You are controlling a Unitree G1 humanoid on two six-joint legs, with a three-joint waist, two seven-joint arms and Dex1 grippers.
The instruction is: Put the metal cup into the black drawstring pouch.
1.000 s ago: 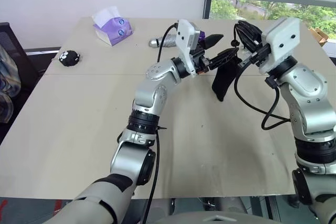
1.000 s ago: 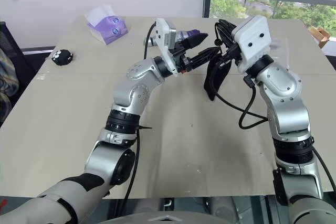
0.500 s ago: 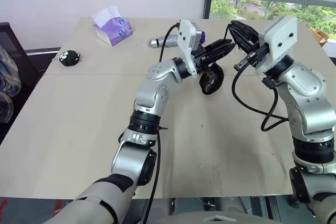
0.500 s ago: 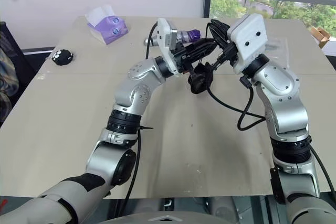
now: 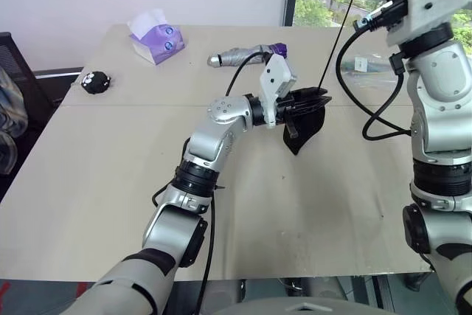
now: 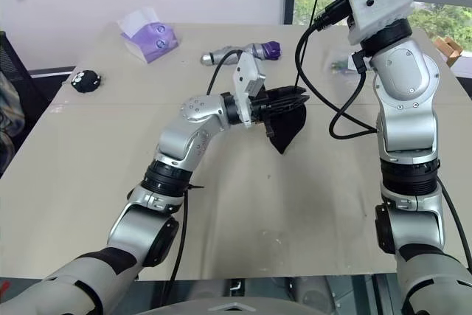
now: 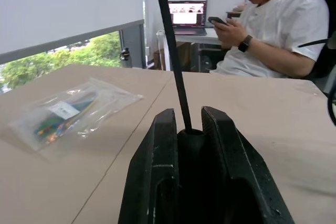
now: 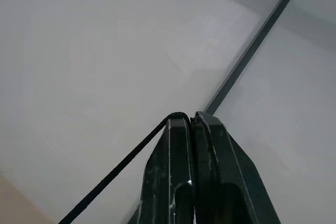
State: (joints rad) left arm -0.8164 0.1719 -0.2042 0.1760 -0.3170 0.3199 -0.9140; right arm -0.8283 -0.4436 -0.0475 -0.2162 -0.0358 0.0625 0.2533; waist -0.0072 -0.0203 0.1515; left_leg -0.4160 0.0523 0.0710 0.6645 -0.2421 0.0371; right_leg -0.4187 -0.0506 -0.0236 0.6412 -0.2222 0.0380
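The left fingers (image 5: 313,98) were clamped on the black drawstring pouch (image 5: 304,127) over mid-tabletop (image 5: 110,175); the right fingers (image 8: 190,124) were pinched tight on its drawstring cord (image 5: 341,31).

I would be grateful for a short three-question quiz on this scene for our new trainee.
1. True or false: the right gripper is shut on the drawstring cord.
2. What does the left gripper hold? A nothing; B the black drawstring pouch; C a pen.
3. Fill in: by the robot's own sides, the black ball lies on the ___ side of the table.
Key: 1 true; 2 B; 3 left.
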